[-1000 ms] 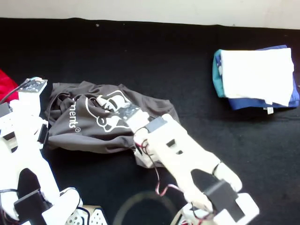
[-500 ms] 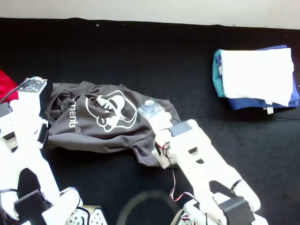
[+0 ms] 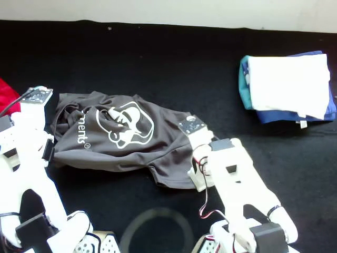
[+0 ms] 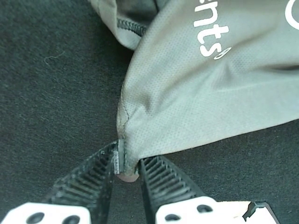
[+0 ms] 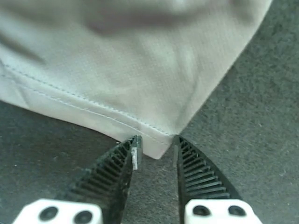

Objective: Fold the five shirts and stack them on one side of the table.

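At the near left, the left gripper (image 4: 128, 162) is pinched on a corner of the grey shirt (image 4: 210, 93). The right gripper (image 5: 156, 145), near centre, points down, jaws apart.

place: robot lab bench | surface: black cloth-covered table (image 3: 158, 58) | backdrop: plain pale wall (image 3: 158, 10) | rig: white plastic left arm (image 3: 26, 158), white plastic right arm (image 3: 231, 179), exposed red-and-black wiring (image 3: 203, 203)

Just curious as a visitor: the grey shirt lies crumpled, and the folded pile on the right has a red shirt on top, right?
Not quite: the top shirt of the folded pile is white, not red, as the high view shows.
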Robot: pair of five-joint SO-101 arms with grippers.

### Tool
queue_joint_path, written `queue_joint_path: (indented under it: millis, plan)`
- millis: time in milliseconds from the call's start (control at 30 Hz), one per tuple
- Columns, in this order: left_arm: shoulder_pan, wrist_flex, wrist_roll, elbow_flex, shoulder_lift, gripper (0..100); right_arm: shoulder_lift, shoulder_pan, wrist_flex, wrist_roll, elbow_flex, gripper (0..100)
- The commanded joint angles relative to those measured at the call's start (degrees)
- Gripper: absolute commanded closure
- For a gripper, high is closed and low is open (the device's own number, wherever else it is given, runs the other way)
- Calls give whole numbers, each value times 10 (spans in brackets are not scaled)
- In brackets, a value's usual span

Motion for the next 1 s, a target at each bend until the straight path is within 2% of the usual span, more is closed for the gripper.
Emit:
queue_joint_path:
  millis: [0, 100, 267, 467, 867, 967]
  plan:
    - [-5, -6, -4, -15, -10, 991, -18, 0, 23, 1, -32, 882]
    - [-5, -6, -4, -15, -10, 991, -17, -20, 39, -34, -56, 878]
    - [-5, -6, -4, -15, -10, 991, -12, -69, 25, -42, -59, 775]
    - [-6, -6, -4, -15, -10, 991, -11, -68, -22, -39, -48, 808]
    - [-5, -6, -4, -16, -12, 991, -10, -69, -99, -38, 59, 808]
    - [-5, -6, -4, -15, -14, 991, -7, -68, -124, -16, 80, 808]
